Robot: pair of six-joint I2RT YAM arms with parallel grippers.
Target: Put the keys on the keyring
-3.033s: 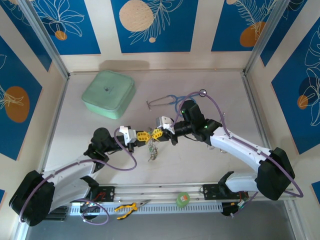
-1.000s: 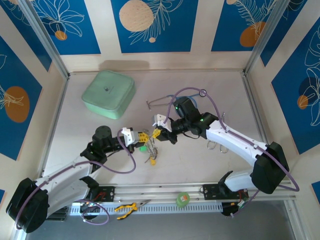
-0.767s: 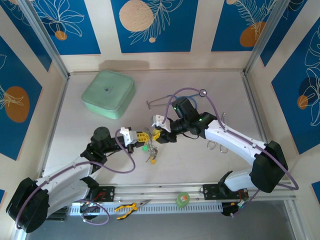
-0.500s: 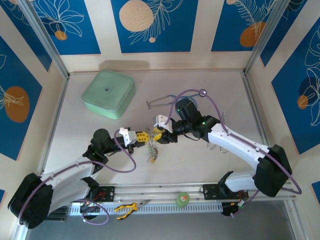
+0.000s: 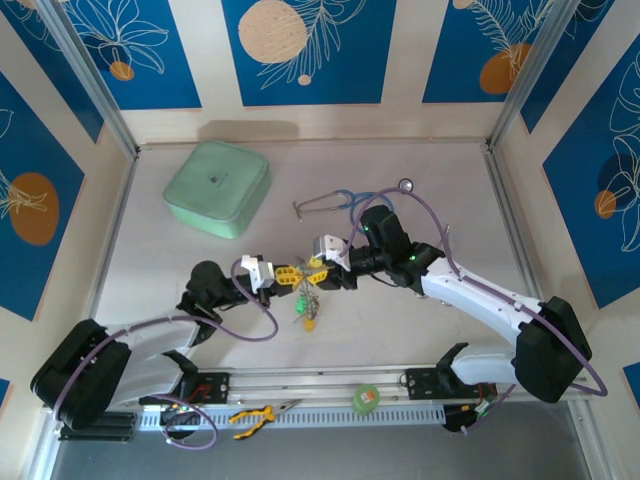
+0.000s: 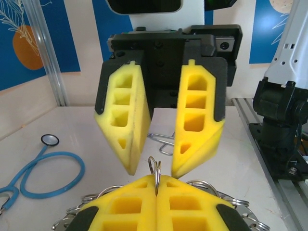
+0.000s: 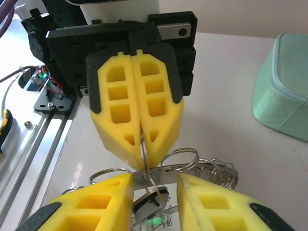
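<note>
Yellow foam pads (image 7: pixel 105 126) of the left gripper (image 7: pixel 143 159) are clenched on the wire of the keyring (image 7: pixel 179 159). They hold it clear of the table (image 5: pixel 150 250), over its middle and nearer the near edge than the far one. This grip probably serves to fix the ring so that the opposing arm can work on it.

The right gripper (image 6: pixel 154 172) faces it tip to tip, fingers released and standing apart on either side of the pinched wire. Nothing is clamped between them. A black-headed key (image 7: pixel 150 204) hangs in the gap between those fingers, low in the right wrist view. Whether it touches a pad cannot be told.

The keyring is thin silver wire in several overlapping loops. Small keys (image 5: pixel 305 305) with green and yellow tags hang below both grippers. Whether the black-headed key is already threaded cannot be told.
</note>
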